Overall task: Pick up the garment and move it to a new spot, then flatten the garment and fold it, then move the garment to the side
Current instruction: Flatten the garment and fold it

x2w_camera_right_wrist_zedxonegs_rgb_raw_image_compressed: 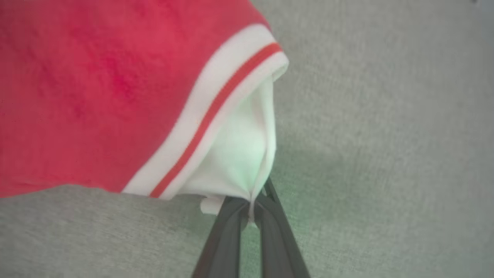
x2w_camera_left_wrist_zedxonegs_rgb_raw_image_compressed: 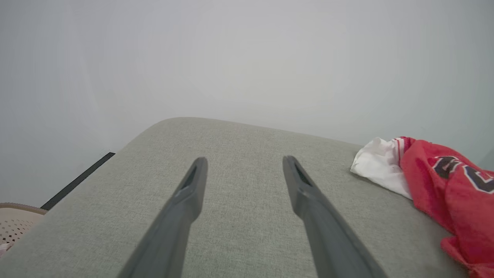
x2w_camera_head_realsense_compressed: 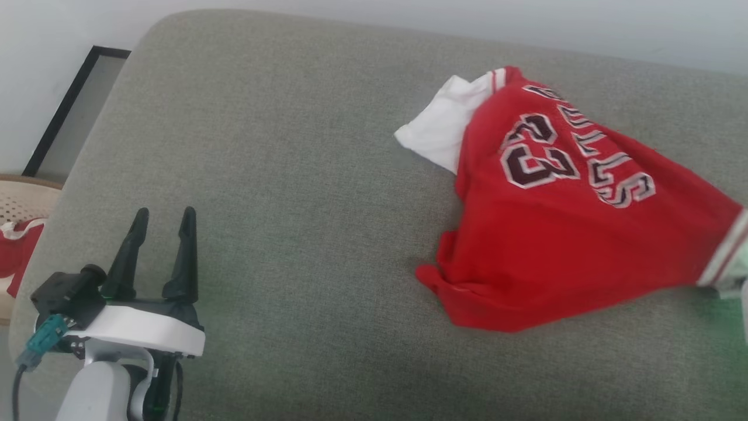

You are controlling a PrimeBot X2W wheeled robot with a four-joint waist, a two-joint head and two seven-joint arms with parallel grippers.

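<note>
Pinching only a sleeve edge of the garment (x2w_camera_head_realsense_compressed: 555, 245), the right gripper (x2w_camera_right_wrist_zedxonegs_rgb_raw_image_compressed: 250, 210) is probably risking a slip under drag, while the left gripper (x2w_camera_head_realsense_compressed: 165, 213) is hanging open near left

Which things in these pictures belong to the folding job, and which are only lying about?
Belonging to the job: garment; right gripper, jaws shut on its white sleeve; left gripper, open.
Only lying about: beige basket; red cloth in it; black-framed panel at the wall.

The garment (x2w_camera_head_realsense_compressed: 526, 251) is red with white sleeves, red-and-white striped trim and black, white-outlined lettering.
</note>
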